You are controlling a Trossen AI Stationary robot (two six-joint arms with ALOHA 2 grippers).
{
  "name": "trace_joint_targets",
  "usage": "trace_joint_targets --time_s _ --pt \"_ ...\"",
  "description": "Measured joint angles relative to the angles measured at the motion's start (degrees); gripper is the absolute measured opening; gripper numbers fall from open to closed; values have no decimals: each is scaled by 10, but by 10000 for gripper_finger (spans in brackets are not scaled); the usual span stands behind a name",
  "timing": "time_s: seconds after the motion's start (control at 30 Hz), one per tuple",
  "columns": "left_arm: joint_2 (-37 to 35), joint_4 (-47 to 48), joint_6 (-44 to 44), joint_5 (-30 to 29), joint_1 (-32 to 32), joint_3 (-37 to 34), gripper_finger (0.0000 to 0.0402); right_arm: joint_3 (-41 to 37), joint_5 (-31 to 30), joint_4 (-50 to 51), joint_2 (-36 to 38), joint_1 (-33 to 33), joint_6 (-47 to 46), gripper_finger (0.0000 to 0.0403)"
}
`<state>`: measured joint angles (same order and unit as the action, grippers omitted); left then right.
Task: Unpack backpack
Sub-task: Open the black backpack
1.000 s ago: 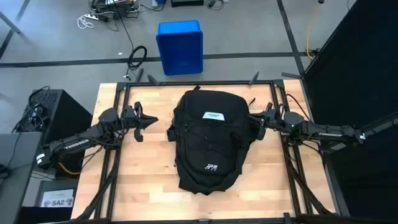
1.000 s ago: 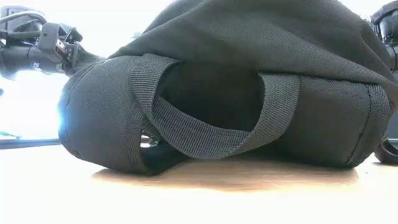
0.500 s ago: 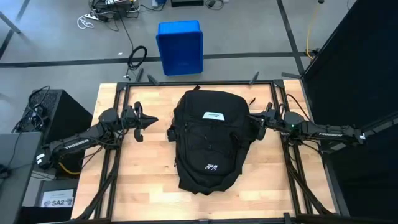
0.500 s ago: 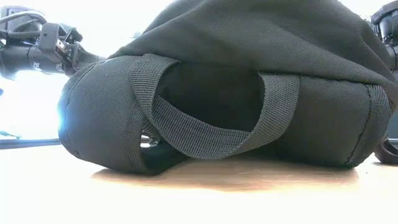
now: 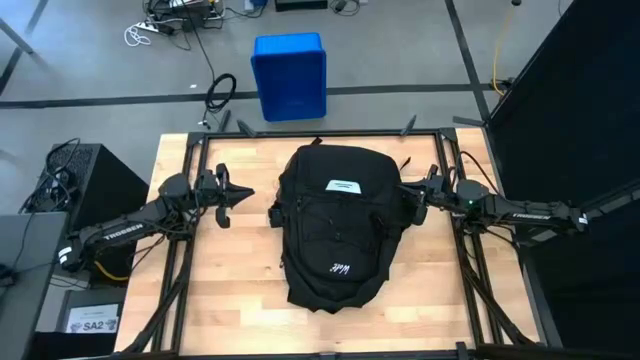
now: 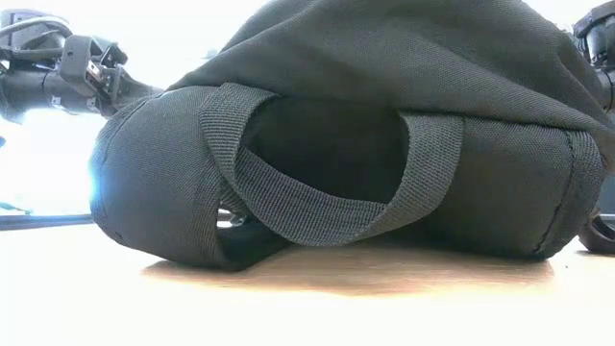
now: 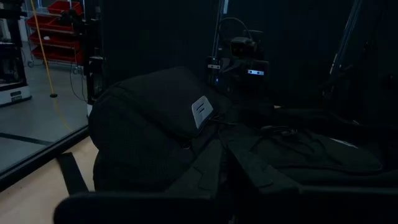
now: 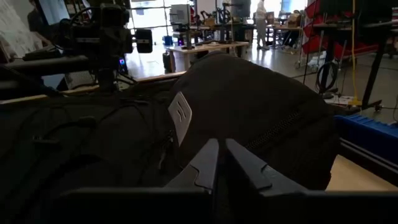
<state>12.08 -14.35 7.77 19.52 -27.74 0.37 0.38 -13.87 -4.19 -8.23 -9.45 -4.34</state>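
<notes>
high view | backpack (image 5: 332, 228) lies between grippers | left gripper (image 5: 247, 192) closed, apart | right gripper (image 5: 404, 189) closed, at its edge

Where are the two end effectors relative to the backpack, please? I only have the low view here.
Observer: In the high view the left end effector is shut and sits off the left side of the backpack, with bare table between them.
Operator: Thank you. And the right one?
Observer: The right end effector is shut at the backpack's right edge. I cannot tell whether it touches the fabric.
Operator: Is the pack open?
Observer: No opening shows from above. Its white label faces up, near the far end.
</notes>
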Motion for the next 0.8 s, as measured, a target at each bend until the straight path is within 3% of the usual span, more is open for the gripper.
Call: trace_joint_targets --time_s 0.8 --pt "0 0 0 0 0 0 0 0 0 0 0 0 0 9"
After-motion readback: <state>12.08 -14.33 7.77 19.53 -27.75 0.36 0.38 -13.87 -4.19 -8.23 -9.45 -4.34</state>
